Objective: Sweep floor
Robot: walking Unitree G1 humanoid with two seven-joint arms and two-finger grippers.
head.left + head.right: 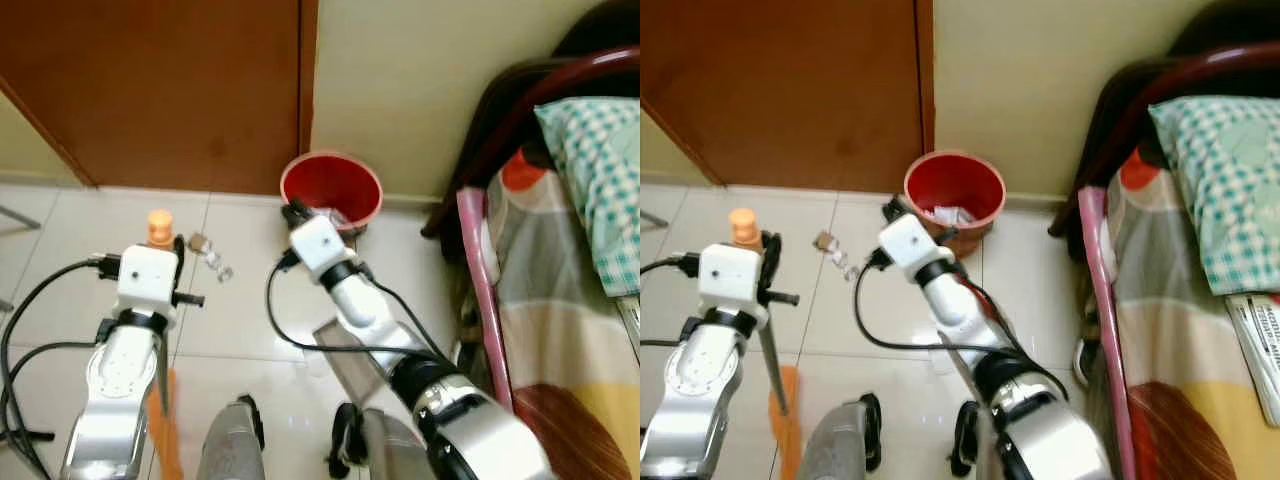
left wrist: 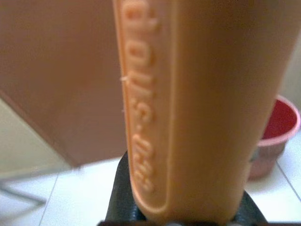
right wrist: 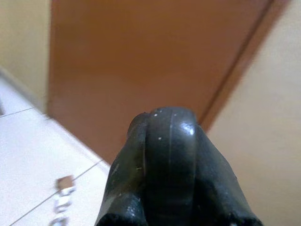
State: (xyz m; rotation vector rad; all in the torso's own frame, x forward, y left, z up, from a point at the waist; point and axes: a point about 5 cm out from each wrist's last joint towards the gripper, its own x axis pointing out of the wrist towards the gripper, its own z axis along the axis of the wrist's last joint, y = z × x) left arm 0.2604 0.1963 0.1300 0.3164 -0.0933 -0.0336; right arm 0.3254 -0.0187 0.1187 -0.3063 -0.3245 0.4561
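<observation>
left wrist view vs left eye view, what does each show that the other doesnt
The left wrist view alone brings out the raised lettering moulded along the orange broom handle, seen close up against the black fingers.

The left eye view alone takes in the bed with its checked pillow, the litter on the tiles, the right gripper near the bin, and a grey dustpan below that arm.

Both share the handle, the red bin, the brown door and the white tiled floor.
</observation>
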